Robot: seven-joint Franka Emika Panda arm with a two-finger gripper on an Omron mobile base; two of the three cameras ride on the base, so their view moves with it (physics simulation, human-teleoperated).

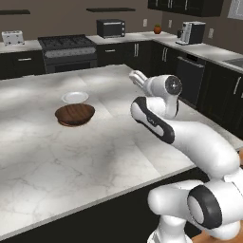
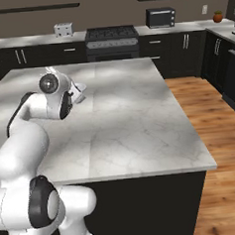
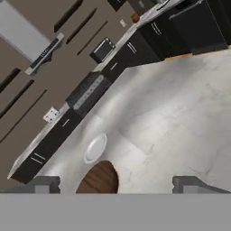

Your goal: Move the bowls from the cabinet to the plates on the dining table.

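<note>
The wide, shallow dark-brown wooden bowl (image 1: 75, 114) is sitting on the large white marble desk with grey veining (image 1: 95, 156), well out from the near edge. Whether a plate is lying under it cannot be told, since no pale rim is showing around its base. Just behind it, close by but apart, a thin flat pale round plate (image 1: 75, 97) is lying bare, with nothing on it. The hand view is showing the same pair: the pale plate (image 3: 95, 148) with the brown bowl (image 3: 99, 179) next to it on the marble.

The robot's two-finger hand (image 3: 117, 184) is hanging above the desk with its jaws spread wide and nothing between them; it is released and carrying nothing. In the left base view the hand (image 1: 137, 78) is pointing out over the desk, to the right of the bowl and well apart from it.

Judging from this, the task is looking roughly half done: one bowl is already on the dining desk, probably on its plate, while the second plate is waiting for its bowl. What is left, as far as can be judged, is fetching the smaller red bowl from the near-black wall cabinet and setting it on the bare plate.
</note>
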